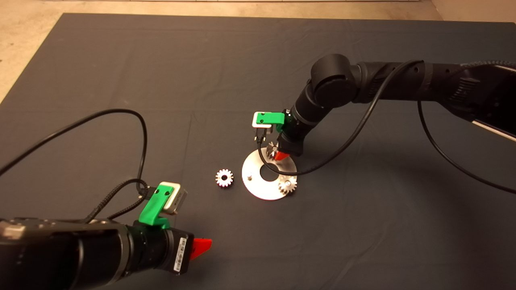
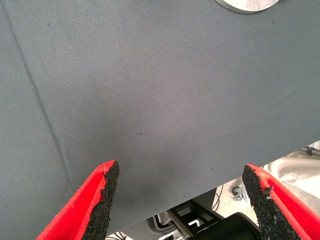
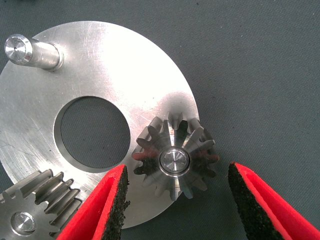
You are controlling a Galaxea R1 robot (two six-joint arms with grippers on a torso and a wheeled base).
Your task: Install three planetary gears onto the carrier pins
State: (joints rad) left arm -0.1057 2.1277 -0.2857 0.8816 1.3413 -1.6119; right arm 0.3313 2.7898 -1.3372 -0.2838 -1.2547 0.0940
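Gripper first, going from my left: my left gripper (image 1: 200, 246) waits with its fingers spread wide and nothing between them, low over the dark mat (image 1: 121, 60) of the worktop, well short of the carrier disc (image 1: 258, 189). Between it and the disc, just beside the disc's left rim, the loose gear (image 1: 224, 177) lies flat on the mat, bore upward. That is the relation my next move turns on, as I judge it: the gear lies ahead of my left gripper with open mat all round it, while the bare pin (image 1: 249, 175) stands on the disc's near-left side, just beyond the gear.

On the disc's lower right, one seated gear (image 1: 288, 185) sits on its pin. At the disc's far side, my right gripper (image 3: 176, 200) hangs over the second seated gear (image 3: 174, 158), fingers parted on either side and clear of its teeth, the pin top showing through the bore. Two look installed, one remains. My right arm's cable (image 1: 278, 171) droops across the disc, a possible snag.
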